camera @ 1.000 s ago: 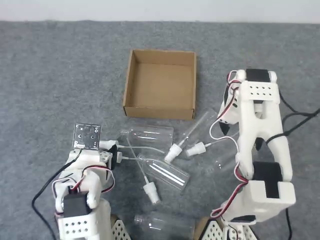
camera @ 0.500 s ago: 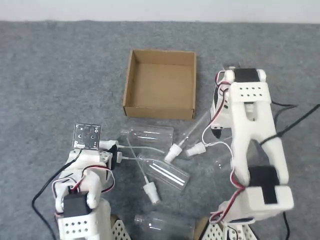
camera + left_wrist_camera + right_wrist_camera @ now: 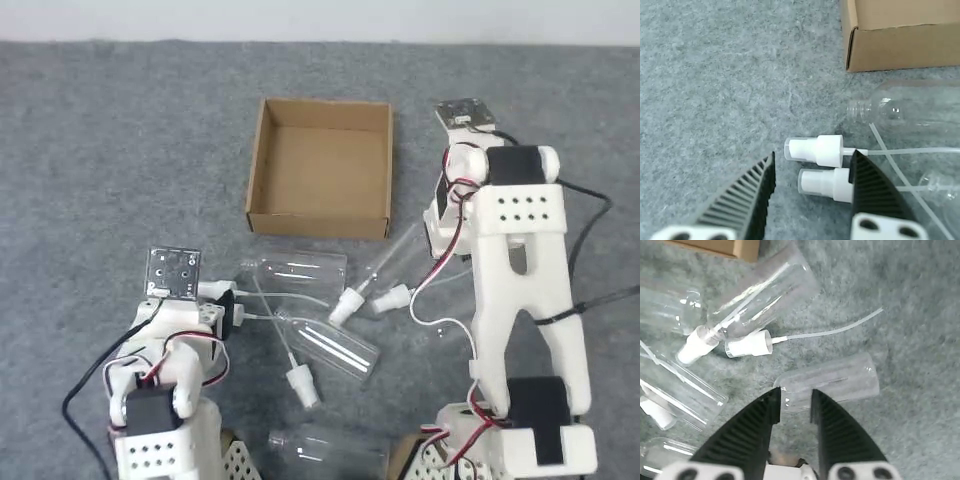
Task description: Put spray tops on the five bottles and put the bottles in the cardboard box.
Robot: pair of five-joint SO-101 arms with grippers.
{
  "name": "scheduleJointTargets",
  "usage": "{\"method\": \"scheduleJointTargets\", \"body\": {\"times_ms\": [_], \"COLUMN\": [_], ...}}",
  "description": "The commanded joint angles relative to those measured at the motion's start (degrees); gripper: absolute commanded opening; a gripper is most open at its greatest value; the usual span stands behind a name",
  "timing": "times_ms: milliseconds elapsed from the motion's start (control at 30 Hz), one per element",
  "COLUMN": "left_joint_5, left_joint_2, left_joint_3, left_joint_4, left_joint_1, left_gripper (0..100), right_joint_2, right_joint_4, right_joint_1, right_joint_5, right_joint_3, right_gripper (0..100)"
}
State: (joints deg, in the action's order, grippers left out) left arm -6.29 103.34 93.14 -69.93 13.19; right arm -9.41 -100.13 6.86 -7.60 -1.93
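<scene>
The cardboard box stands open at the back. Clear bottles lie in front of it: one near the box, one in the middle, one at the near edge. A bottle with a spray top fitted lies beside a loose spray top. My right gripper hovers open, with a narrow gap, over a bare bottle. My left gripper is open low over the carpet, with two loose spray tops between its fingers.
Grey carpet covers the table. Another loose spray top with its long tube lies among the middle bottles. The right arm stretches along the box's right side. Open carpet lies left of the box.
The right arm has lifted its hand and turned it to point straight down, its wrist now up beside the box's right wall. The left arm and the bottles have not moved.
</scene>
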Motion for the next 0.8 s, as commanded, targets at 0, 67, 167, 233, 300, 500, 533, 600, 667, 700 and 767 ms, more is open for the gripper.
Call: {"method": "scheduleJointTargets", "body": {"times_ms": [0, 67, 167, 233, 300, 500, 533, 600, 667, 700, 767], "left_joint_5": [0.09, 0.00, 0.00, 0.00, 0.00, 0.00, 0.00, 0.00, 0.00, 0.00, 0.00], "left_joint_2": [1.05, 1.05, 1.05, 1.05, 1.05, 1.05, 1.05, 1.05, 1.05, 1.05, 1.05], "left_joint_3": [-0.22, 0.04, 0.04, 0.04, 0.04, 0.04, 0.04, 0.04, 0.04, 0.04, 0.04], "left_joint_4": [1.32, 1.93, 2.02, 2.02, 2.02, 2.02, 2.02, 2.02, 2.02, 2.02, 2.02], "left_joint_1": [0.35, 0.35, 0.35, 0.35, 0.35, 0.35, 0.35, 0.35, 0.35, 0.35, 0.35], "left_gripper": [23, 23, 23, 23, 23, 23, 23, 23, 23, 23, 23], "right_joint_2": [-4.09, -4.62, -5.58, -6.37, -7.25, -12.88, -14.20, -17.10, -20.00, -21.49, -24.31], "right_joint_4": [-2.33, -2.33, -2.42, -2.42, -2.42, -1.89, -1.80, -1.80, -1.80, -1.80, -1.80], "right_joint_1": [0.57, 0.57, 0.57, 0.57, 0.57, 0.75, 1.36, 2.59, 3.38, 3.74, 4.26], "right_joint_5": [-5.45, -8.97, -11.69, -12.13, -12.22, -12.13, -12.22, -12.22, -12.22, -12.22, -12.22], "right_joint_3": [3.16, 3.08, 3.08, 3.08, 3.08, -1.14, -2.73, -5.71, -8.26, -9.23, -11.16], "right_gripper": [0.4, 0.8, 0.7, 0.7, 0.7, 0.7, 0.7, 0.7, 0.7, 0.7, 0.8]}}
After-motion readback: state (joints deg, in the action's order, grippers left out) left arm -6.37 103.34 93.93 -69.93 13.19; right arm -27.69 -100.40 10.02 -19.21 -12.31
